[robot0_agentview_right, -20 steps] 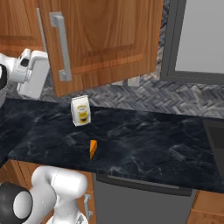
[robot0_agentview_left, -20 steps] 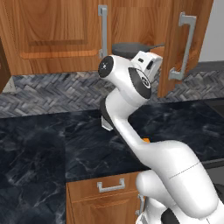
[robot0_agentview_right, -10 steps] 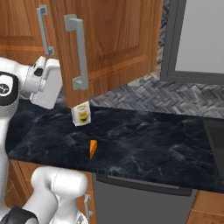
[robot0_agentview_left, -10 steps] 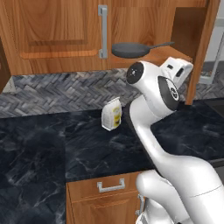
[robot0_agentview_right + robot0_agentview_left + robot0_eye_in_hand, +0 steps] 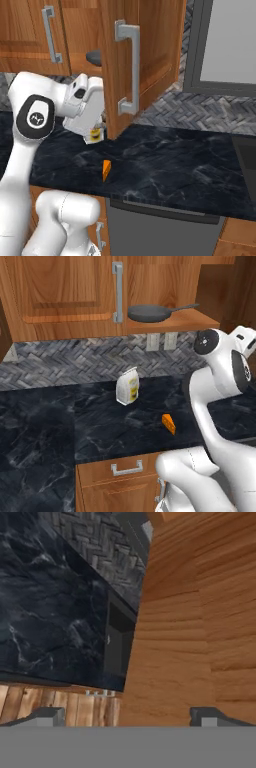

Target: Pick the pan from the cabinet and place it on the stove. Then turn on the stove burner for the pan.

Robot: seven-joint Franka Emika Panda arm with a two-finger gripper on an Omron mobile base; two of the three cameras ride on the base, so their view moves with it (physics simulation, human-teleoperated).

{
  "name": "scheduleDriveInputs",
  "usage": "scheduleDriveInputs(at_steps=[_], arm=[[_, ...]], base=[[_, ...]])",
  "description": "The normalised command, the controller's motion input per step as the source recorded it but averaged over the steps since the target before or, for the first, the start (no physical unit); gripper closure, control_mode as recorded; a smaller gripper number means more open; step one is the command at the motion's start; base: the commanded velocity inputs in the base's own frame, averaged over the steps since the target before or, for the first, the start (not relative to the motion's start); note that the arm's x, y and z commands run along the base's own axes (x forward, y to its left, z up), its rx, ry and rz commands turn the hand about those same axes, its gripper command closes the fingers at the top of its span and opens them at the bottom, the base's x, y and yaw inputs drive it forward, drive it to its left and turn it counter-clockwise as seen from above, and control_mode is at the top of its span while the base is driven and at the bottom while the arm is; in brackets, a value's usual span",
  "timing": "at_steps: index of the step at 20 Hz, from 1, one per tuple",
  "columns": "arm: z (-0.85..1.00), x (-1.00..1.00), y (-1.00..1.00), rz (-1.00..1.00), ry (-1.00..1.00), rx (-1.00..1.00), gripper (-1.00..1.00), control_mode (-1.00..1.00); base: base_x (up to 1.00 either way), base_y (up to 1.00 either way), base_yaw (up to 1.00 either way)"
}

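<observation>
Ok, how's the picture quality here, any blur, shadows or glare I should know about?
Left base view: even light, no glare; the pan looks sharp on the shelf, with the cabinet recess behind it in shade. Right base view: the open cabinet door hides most of the pan. Hand view: soft and blurry, with wood grain smeared up close.

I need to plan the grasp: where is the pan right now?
In the left base view the pan sits on the open cabinet's shelf, right of the closed door's handle, above the counter's carton.
</observation>
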Motion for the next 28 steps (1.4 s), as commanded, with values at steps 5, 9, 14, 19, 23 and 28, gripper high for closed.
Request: scheduleDriveInputs(at_steps=[5, 9, 14, 19, 23, 28], arm=[[-0.06, -0.28, -0.88, 0.00, 0.00, 0.04, -1.00, -1.00], [0.00, -0.08, -0.61, 0.00, 0.00, 0.01, -1.00, -1.00], [0.00, 0.00, -0.38, 0.00, 0.00, 0.00, -1.00, -1.00], [0.00, 0.00, -0.46, 0.00, 0.00, 0.00, -1.00, -1.00], [0.00, 0.05, -0.54, 0.00, 0.01, 0.00, -1.00, -1.00], [0.00, -0.10, -0.26, 0.00, 0.00, 0.00, -1.00, -1.00]], base=[[0.00, 0.00, 0.00], [0.00, 0.00, 0.00], [0.00, 0.00, 0.00], [0.00, 0.00, 0.00], [0.00, 0.00, 0.00], [0.00, 0.00, 0.00]])
